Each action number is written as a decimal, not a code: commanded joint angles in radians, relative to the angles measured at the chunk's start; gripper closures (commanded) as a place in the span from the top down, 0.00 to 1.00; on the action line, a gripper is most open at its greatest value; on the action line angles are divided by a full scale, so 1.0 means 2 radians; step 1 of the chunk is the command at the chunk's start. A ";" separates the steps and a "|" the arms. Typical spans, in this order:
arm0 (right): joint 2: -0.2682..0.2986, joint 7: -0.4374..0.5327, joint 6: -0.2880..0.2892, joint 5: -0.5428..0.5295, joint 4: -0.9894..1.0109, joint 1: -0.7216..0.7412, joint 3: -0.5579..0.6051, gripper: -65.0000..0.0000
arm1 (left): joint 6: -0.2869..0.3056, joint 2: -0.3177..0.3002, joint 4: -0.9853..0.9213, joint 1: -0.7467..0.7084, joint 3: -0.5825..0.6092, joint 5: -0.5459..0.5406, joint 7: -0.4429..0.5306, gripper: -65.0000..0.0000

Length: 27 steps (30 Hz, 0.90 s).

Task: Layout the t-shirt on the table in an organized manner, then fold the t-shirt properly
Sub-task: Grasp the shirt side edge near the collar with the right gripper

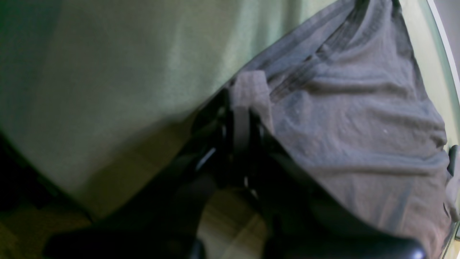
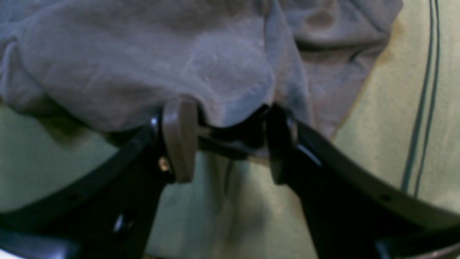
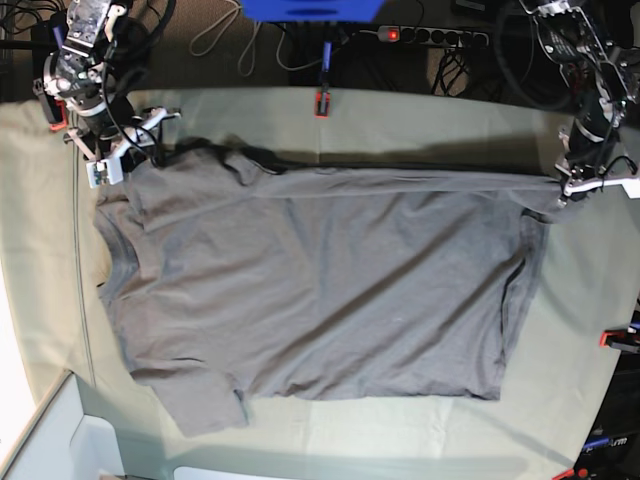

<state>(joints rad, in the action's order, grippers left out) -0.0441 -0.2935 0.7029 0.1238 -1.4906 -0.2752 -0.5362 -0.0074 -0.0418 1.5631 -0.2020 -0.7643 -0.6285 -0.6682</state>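
Observation:
The grey t-shirt [image 3: 320, 290] lies spread on the table [image 3: 420, 125], neck to the left and hem to the right, with its far edge pulled into a straight line. At the far right hem corner my left gripper [image 3: 562, 190] is shut on the t-shirt; the left wrist view shows a fold of t-shirt [image 1: 359, 126] pinched in the left gripper [image 1: 240, 108]. My right gripper [image 3: 150, 145] is at the far left shoulder. In the right wrist view the right gripper [image 2: 228, 133] is open, and the edge of the t-shirt [image 2: 143, 64] bulges between its fingertips.
Red clamps sit on the table's far edge [image 3: 321, 103] and right edge [image 3: 615, 338]. Cables and a power strip [image 3: 430, 35] lie behind the table. A white box [image 3: 60, 440] stands at the near left corner. The near sleeve [image 3: 205, 405] lies flat.

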 commanded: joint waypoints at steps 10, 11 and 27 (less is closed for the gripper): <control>0.005 0.011 -0.002 -0.009 -0.006 0.011 0.001 0.49 | 0.003 -0.007 0.007 0.003 -0.002 -0.003 0.013 0.00; 0.005 0.011 -0.002 -0.009 -0.006 0.016 0.000 0.49 | 0.003 -0.007 0.007 0.003 -0.002 -0.003 0.014 0.00; 0.005 0.011 -0.002 -0.006 -0.006 0.024 -0.002 0.00 | 0.003 -0.007 0.007 0.012 -0.003 -0.001 0.011 0.00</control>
<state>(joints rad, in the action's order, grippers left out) -0.0441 -0.2955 0.7033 0.1268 -1.4857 -0.2340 -0.5365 -0.0071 -0.0441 1.5597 -0.1829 -0.7658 -0.6258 -0.6643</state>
